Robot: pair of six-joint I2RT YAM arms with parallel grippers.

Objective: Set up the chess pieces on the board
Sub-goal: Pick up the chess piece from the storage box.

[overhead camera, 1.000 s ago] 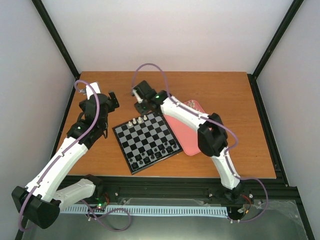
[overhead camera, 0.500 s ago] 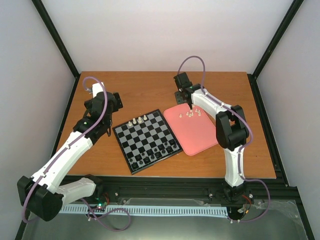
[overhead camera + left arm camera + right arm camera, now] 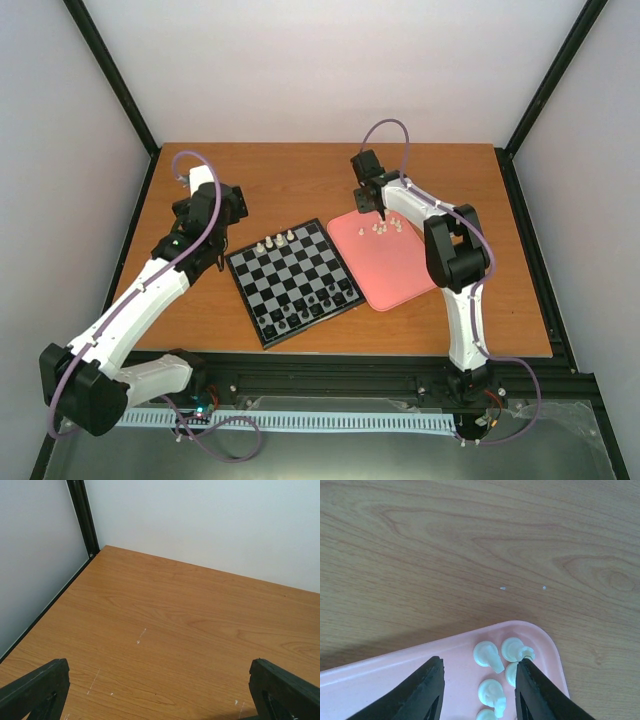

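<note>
The chessboard [image 3: 293,282] lies mid-table with four white pieces [image 3: 275,241] on its far edge and several dark pieces [image 3: 312,303] along its near edge. Several white pieces [image 3: 385,228] lie on the pink tray [image 3: 385,270]; they also show in the right wrist view [image 3: 490,656] near the tray's far corner [image 3: 545,637]. My right gripper [image 3: 379,210] [image 3: 479,672] is open and empty, its fingers straddling these pieces just above the tray. My left gripper [image 3: 232,203] [image 3: 160,687] is open and empty over bare table left of the board.
Black frame posts and white walls bound the wooden table [image 3: 300,180]. The left wrist view shows the table's far left corner and a black post [image 3: 82,515]. The tray touches the board's right side.
My right gripper swung from the board's far edge to the tray and has lowered over the white pieces. My left arm moved only slightly.
</note>
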